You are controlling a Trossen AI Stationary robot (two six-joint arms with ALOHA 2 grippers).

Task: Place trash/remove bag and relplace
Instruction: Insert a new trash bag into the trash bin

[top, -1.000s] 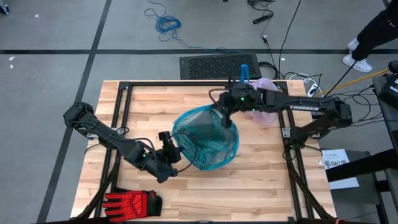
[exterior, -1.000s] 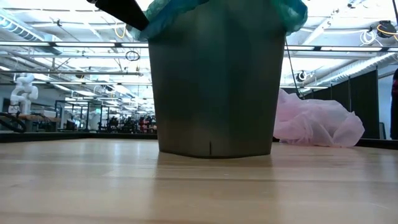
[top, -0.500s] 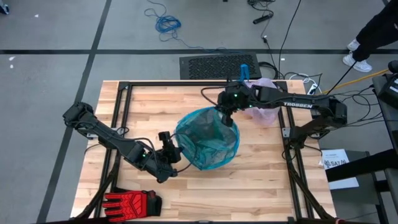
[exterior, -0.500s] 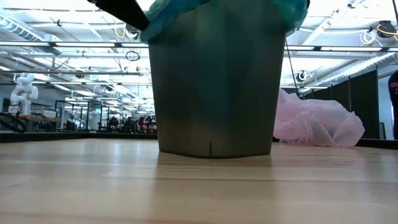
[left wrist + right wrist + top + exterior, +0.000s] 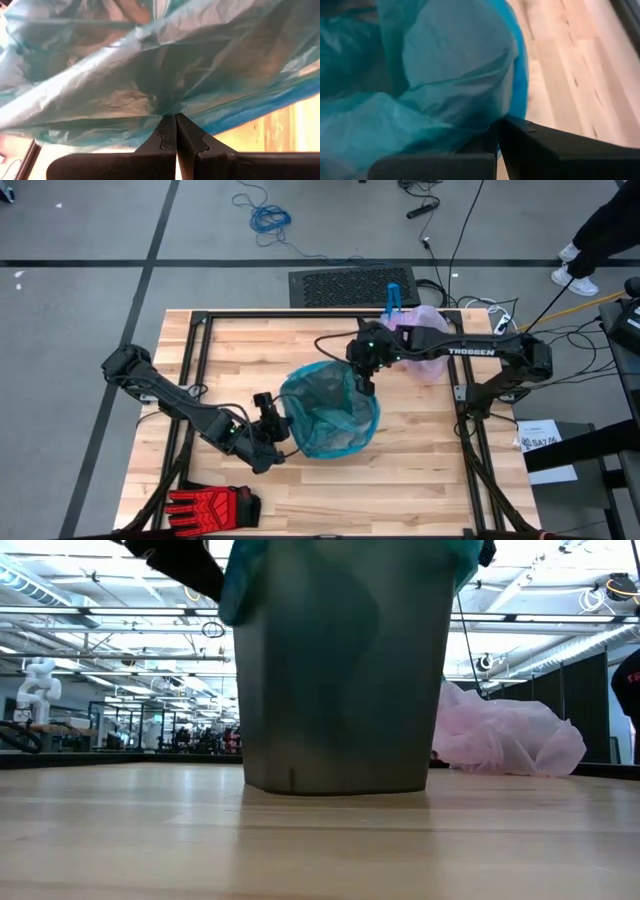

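High view: the pink bag [image 5: 425,340] lay discarded at the table's far edge; the teal bag [image 5: 330,408] lined the bin. Wrist views: the left gripper [image 5: 176,131] and right gripper [image 5: 496,136] each pinched its rim, spreading unfinished

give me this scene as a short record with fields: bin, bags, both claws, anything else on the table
bin: dark bin upright near the table's middle
new bag: teal-green bag spread over the bin's mouth
old bag: pale pink bag crumpled on the table beyond the bin
left claw: left claw shut on the teal-green bag's edge, at the bin's left side
right claw: right claw shut on the bag's rim at the far right side
other: red-and-black glove at the near left corner
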